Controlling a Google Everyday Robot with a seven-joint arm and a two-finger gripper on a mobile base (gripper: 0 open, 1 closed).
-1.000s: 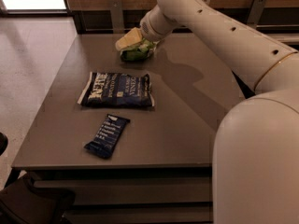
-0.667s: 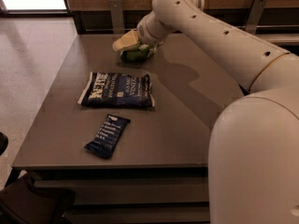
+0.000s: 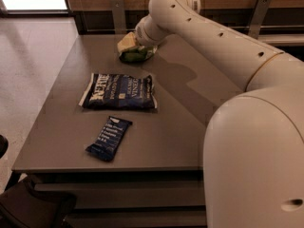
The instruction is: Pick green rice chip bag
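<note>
On the near left of the table (image 3: 190, 141) lay a small blue bar wrapper (image 3: 108, 137), with the large navy chip bag (image 3: 118, 91) just beyond it, both well apart from the target. Farther back, near the far edge, sat the green rice chip bag (image 3: 134, 56), the gripper (image 3: 138, 45) right at it — whether it had closed on the bag could not be told. A good grasp would likely take the puffy bag across its middle, firmly — then lift straight up.
</note>
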